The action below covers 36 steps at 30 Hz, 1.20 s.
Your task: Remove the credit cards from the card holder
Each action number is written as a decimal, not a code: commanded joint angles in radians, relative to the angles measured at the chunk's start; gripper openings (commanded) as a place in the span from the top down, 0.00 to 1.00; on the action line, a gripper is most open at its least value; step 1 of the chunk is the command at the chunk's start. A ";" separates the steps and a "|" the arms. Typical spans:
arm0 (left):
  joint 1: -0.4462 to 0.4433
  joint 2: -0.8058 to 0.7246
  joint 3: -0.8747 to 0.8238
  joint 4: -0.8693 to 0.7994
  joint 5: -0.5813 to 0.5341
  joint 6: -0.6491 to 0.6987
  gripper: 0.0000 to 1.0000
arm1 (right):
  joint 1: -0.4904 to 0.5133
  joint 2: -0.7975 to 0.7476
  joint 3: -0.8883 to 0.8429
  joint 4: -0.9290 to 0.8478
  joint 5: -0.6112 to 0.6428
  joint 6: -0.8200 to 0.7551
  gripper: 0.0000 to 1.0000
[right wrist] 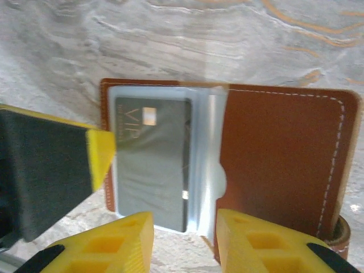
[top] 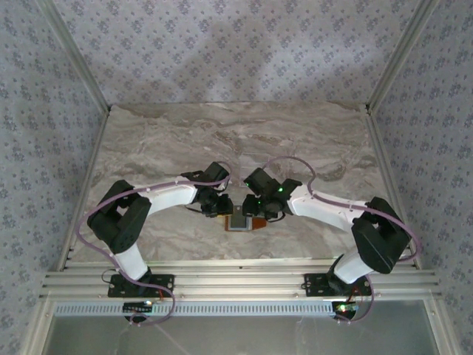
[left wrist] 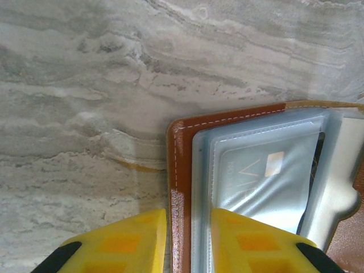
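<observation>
The card holder (top: 240, 220), orange-brown leather, lies open on the marble table between both arms. Its clear grey-blue sleeve (right wrist: 207, 159) holds a dark grey credit card (right wrist: 153, 159) marked VIP with a small chip. That card shows pale through the glossy sleeve in the left wrist view (left wrist: 267, 176). My left gripper (left wrist: 188, 219) is part open over the card holder's stitched edge (left wrist: 179, 170) and the sleeve's border. My right gripper (right wrist: 185, 222) stands open, its yellow fingers (right wrist: 250, 239) either side of the sleeve's lower edge without touching it. A left finger (right wrist: 99, 156) rests at the holder's left edge.
The marble table (top: 236, 140) stretches behind the arms, with patterned walls on three sides. An aluminium rail (top: 236, 285) runs along the near edge. The holder's snap tab (right wrist: 341, 233) sticks out at its lower right corner.
</observation>
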 commanded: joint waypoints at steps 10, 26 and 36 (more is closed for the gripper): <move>-0.006 0.008 -0.005 -0.024 0.015 0.001 0.72 | -0.052 0.133 -0.041 0.054 0.005 -0.048 0.72; -0.005 -0.052 0.011 -0.070 -0.015 -0.004 0.73 | -0.024 0.111 0.063 -0.096 0.125 -0.092 0.72; -0.028 -0.038 0.057 -0.077 0.022 0.000 0.74 | 0.030 0.048 0.155 -0.257 0.261 -0.067 0.60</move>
